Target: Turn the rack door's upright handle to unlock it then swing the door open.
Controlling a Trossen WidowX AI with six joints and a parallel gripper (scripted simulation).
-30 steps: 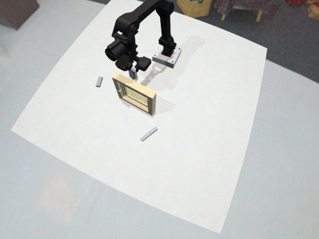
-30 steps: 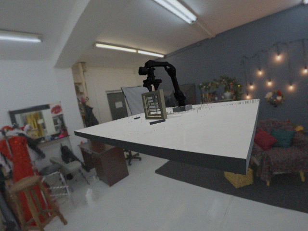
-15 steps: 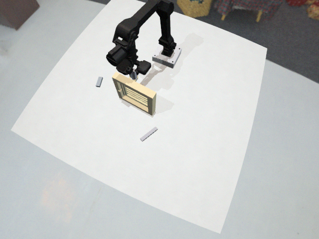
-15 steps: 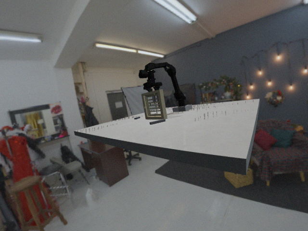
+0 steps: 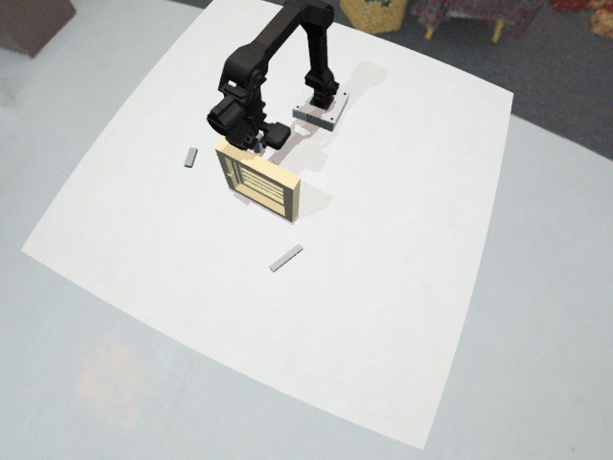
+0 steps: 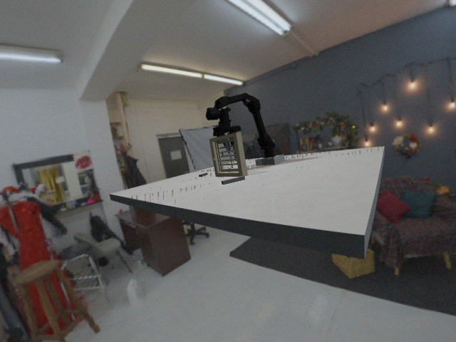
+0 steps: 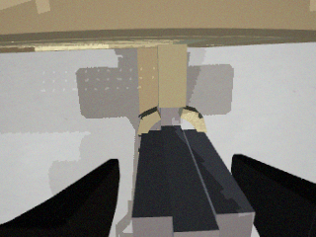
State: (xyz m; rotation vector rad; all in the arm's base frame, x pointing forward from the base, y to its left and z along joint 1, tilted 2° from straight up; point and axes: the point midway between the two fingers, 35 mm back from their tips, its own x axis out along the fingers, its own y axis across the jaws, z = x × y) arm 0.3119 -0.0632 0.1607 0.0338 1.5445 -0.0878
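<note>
Nearest the wrist view, the tool (image 5: 257,143) (image 7: 176,165) is released: its two fingers stand apart, one on each side of the upright handle (image 5: 255,149) (image 7: 175,178), with a visible gap at either side. The fingers point down past the handle, presumably so that closing them squeezes its side faces evenly. The handle stands on the tool's side of the door, joined to it by a tan post; its lengthwise stance appears to be the locked position, so the quarter turn is judged to be outstanding.

Beyond the handle is the rack frame (image 5: 295,200) (image 6: 241,154) (image 7: 158,17), upright on the desk (image 5: 375,297) (image 6: 294,199) (image 7: 276,99), with slats visible through its opening. The door appears closed. The arm reaches over from its base plate (image 5: 329,125) (image 6: 280,159), which leaves the tool on the handle side of the frame.

Farther out, a short grey bar (image 5: 191,157) (image 6: 202,174) lies beside the frame, and a long grey bar (image 5: 285,258) (image 6: 233,180) lies on its far side. Both are apart from it.

Next, close evenly before rotating. An off-centre grip could push the frame or slip during the turn.
</note>
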